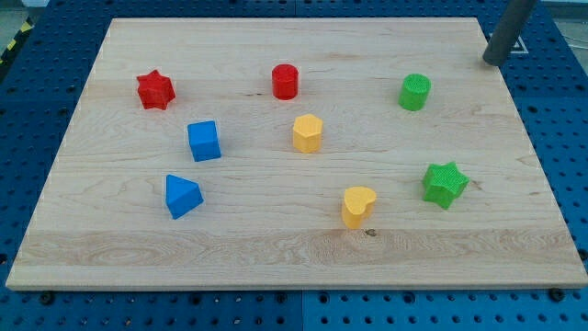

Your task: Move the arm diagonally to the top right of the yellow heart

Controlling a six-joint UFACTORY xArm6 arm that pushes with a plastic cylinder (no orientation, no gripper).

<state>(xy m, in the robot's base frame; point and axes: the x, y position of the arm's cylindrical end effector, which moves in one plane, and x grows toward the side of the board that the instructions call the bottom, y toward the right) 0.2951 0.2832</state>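
My tip (491, 62) sat bare, holding nothing, at the board's (276, 248) far right corner, well apart from the yellow heart (357, 205) near centre-right; risk judged: a direct diagonal could clip the green star (445, 183) just right of the heart.

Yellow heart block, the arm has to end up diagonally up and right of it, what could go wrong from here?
My tip sits at the board's top right edge. Its path down toward the yellow heart block passes between the green cylinder and the green star block, so it might nudge either. Overshooting could push the heart itself.
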